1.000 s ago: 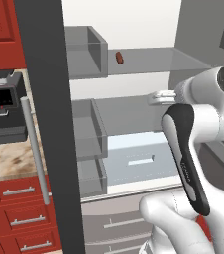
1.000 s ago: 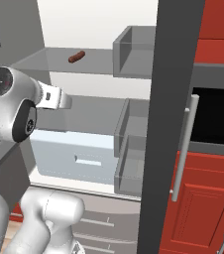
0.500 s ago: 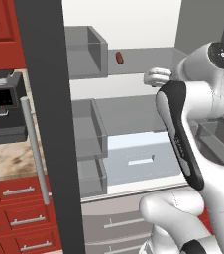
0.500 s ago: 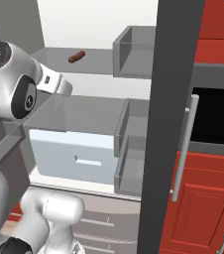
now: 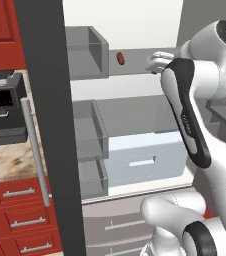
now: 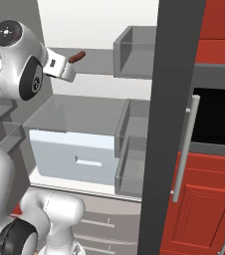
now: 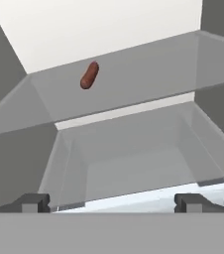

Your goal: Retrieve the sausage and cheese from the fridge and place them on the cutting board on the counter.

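The fridge [image 5: 135, 125] was seen standing open, its dark door edge [image 5: 50, 125] upright at the near left and grey shelves and a pale drawer [image 5: 145, 162] shown inside. The counter [image 5: 10, 160] was seen to the left, with a coffee machine [image 5: 4, 107] stood on it. The gripper [image 7: 111, 202] was held at the height of the upper shelf, its jaws spread wide with nothing between them. The sausage [image 5: 120, 58] was found lying on that upper shelf, apart from the fingertips [image 7: 32, 202].

sausage [image 5: 120, 58] on fridge [image 5: 135, 107] upper shelf, coffee machine [image 5: 4, 107] on counter [image 5: 7, 160] left
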